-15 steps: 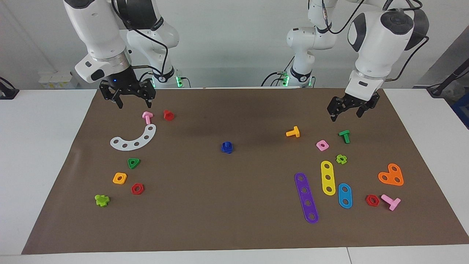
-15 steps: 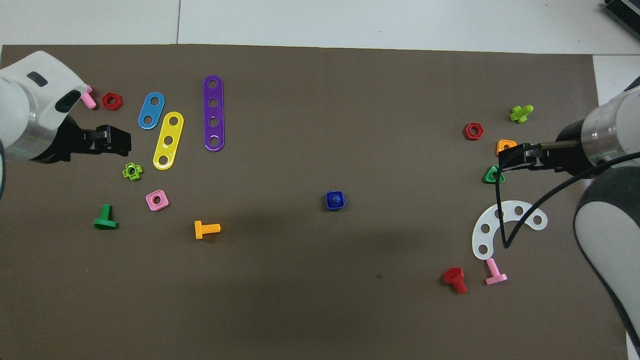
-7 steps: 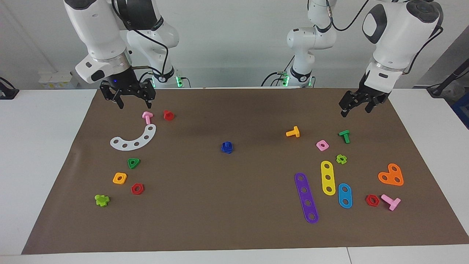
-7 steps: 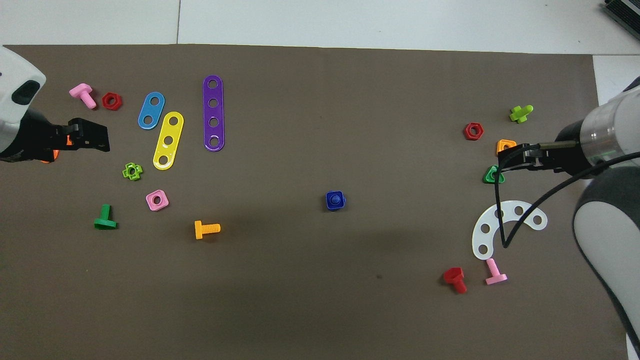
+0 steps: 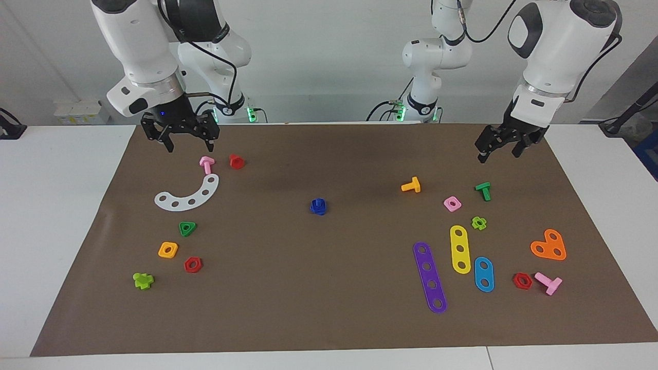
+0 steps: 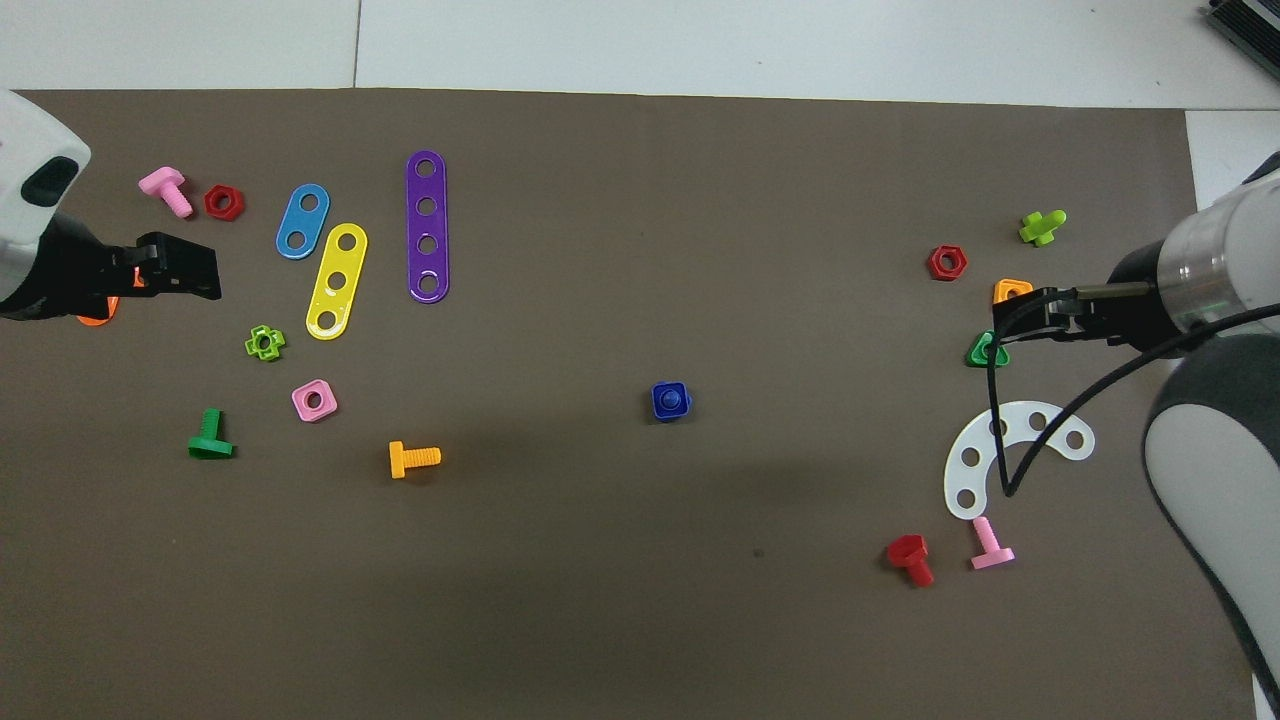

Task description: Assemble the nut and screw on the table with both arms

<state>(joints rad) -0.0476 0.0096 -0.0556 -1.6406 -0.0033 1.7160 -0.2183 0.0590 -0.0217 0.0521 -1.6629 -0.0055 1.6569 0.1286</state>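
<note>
Both grippers (left (image 5: 496, 149), right (image 5: 180, 137)) raised, empty, fingers apart.

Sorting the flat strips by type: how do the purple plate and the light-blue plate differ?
The purple plate is a long strip with four holes; the light-blue plate is a short oval with two. The purple one lies straight away from the robots, the blue one slightly slanted. Both lie flat on the brown mat.

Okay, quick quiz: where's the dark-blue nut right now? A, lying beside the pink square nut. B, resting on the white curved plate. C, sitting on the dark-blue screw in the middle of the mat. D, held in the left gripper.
C: the nut sits fitted on the screw mid-mat, with the left gripper and right gripper both open and away from it.
</note>
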